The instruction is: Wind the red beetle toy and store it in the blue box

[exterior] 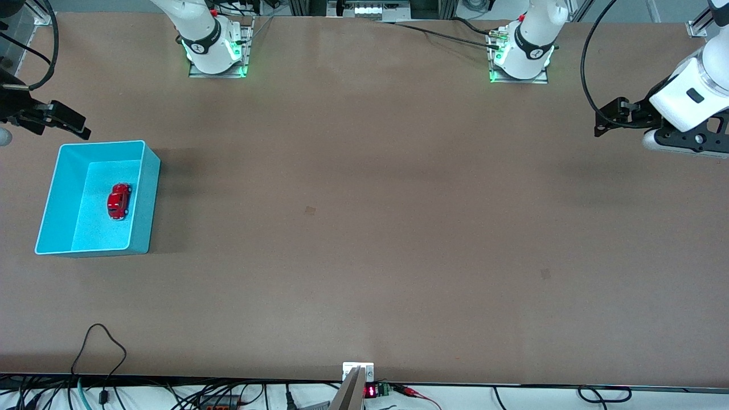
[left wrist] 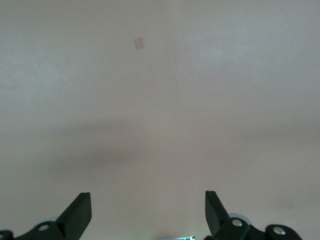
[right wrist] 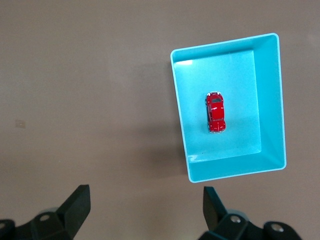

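**Inside the blue box: beetle toy at rest, both claws wide and empty**

Toward the right arm's end of the worktop [exterior: 364, 239] sits the blue box [exterior: 51, 196], a light cyan bin with thin walls and a paler rim, its long sides running roughly from the robots' edge toward the front camera. On its floor, about midway along and apart from every wall, lies the red beetle toy [exterior: 119, 200], standing on its wheels. The right wrist view shows the same: the red beetle toy [right wrist: 215, 113] on the floor of the blue box [right wrist: 272, 100], its glossy roof up and a silvery bumper showing at each end.

Up in the air off the box's corner nearest the robots, over the worktop's edge at the right arm's end, hangs the right claw [exterior: 71, 122]. From its own wrist camera the right claw [right wrist: 145, 207] has its two dark fingers spread wide, nothing between them, with the brown worktop showing in the gap.

At the other end of the worktop, the left claw [exterior: 605, 122] hangs in the air over bare brown surface near the edge, well apart from the box. Its wrist view shows the left claw [left wrist: 147, 212] equally wide, with only the worktop and a small darker patch [left wrist: 139, 43] in sight.

Cables [exterior: 99, 347] trail along the worktop's edge nearest the front camera.
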Action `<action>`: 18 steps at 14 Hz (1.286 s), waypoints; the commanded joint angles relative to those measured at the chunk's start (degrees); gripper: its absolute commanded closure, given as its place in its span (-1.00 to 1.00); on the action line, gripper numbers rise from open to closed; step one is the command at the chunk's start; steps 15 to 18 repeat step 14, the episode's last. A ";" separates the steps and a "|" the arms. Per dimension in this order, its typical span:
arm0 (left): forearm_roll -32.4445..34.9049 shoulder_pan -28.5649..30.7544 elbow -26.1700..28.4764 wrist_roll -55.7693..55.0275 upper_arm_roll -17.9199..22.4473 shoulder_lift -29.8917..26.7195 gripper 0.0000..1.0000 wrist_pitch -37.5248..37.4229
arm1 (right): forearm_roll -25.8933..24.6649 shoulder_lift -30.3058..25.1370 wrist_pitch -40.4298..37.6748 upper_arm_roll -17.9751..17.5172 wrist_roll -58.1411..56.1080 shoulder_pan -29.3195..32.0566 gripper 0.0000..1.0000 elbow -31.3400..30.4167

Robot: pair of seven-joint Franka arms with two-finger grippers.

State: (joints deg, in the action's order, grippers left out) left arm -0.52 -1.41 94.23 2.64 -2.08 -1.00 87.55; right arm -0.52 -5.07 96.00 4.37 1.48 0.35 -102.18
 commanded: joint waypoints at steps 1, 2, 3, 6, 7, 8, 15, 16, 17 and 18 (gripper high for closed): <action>-0.62 0.53 -0.89 0.61 -0.29 -0.23 -1.00 -1.07 | 0.43 -0.82 -0.03 0.02 -0.43 -0.17 -1.00 -0.83; -0.62 0.53 -0.81 0.61 -0.29 -0.23 -1.00 -1.07 | 0.34 -0.82 -0.03 -0.07 -0.43 -0.26 -1.00 -0.91; -0.62 0.53 -0.81 0.61 -0.29 -0.23 -1.00 -1.07 | 0.34 -0.82 -0.03 -0.07 -0.43 -0.43 -1.00 -0.83; -0.62 0.53 -0.81 0.61 -0.29 -0.23 -1.00 -1.07 | 0.26 -0.91 -0.90 -0.07 -2.00 -0.61 -1.00 -0.74; -0.62 0.53 -0.81 0.61 -0.29 -0.23 -1.00 -1.07 | 0.34 -0.91 -0.91 0.02 -3.49 -0.61 -1.00 -0.74; -0.62 0.53 -0.81 0.61 -0.29 -0.23 -1.00 -1.07 | 0.60 -0.91 -0.91 0.02 -3.59 -0.61 -1.00 -0.74; -0.62 0.61 -0.81 0.61 -0.20 -0.23 -1.00 -1.07 | 0.78 -0.91 -1.08 0.02 -2.80 -0.61 -1.00 -0.39; -0.62 0.61 -0.81 0.61 -0.20 -0.23 -1.00 -1.07 | 0.78 -0.91 -1.08 0.02 -2.80 -0.61 -1.00 -0.39; -0.62 0.61 -0.81 0.61 -0.20 -0.23 -1.00 -1.07 | 0.78 -0.91 -1.08 0.02 -2.80 -0.61 -1.00 -0.39; -0.62 0.61 -0.81 0.61 -0.20 -0.23 -1.00 -1.07 | 0.78 -0.91 -1.08 0.02 -2.80 -0.61 -1.00 -0.39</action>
